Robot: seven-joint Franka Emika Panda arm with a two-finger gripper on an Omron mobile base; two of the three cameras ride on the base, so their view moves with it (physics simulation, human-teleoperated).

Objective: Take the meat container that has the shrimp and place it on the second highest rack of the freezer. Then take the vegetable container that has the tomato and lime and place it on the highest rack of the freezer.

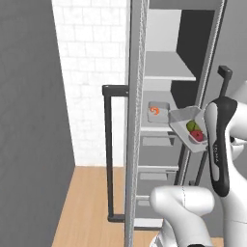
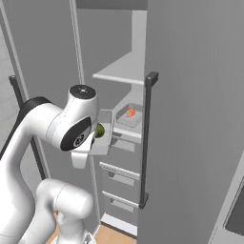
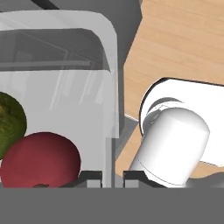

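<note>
My gripper (image 3: 112,176) is shut on the side wall of the clear vegetable container (image 1: 189,128), which hangs tilted in front of the open freezer (image 1: 166,96). Inside it lie the red tomato (image 3: 41,159) and the green lime (image 3: 8,122), also seen as tomato (image 1: 198,136) and lime (image 1: 193,126). The meat container (image 1: 157,112) with the orange shrimp (image 1: 154,111) rests on the second highest rack (image 1: 153,128). The highest rack (image 1: 169,67) is bare, above the held container. From the right, the shrimp (image 2: 130,113) and lime (image 2: 100,130) show too.
The freezer door (image 1: 135,144) stands open to the left, with its long black handle (image 1: 108,154). Grey drawer fronts (image 2: 121,176) fill the lower cabinet. A white brick wall (image 1: 91,72) and a wood floor (image 1: 91,202) lie beyond. My own arm (image 2: 57,128) crowds the opening.
</note>
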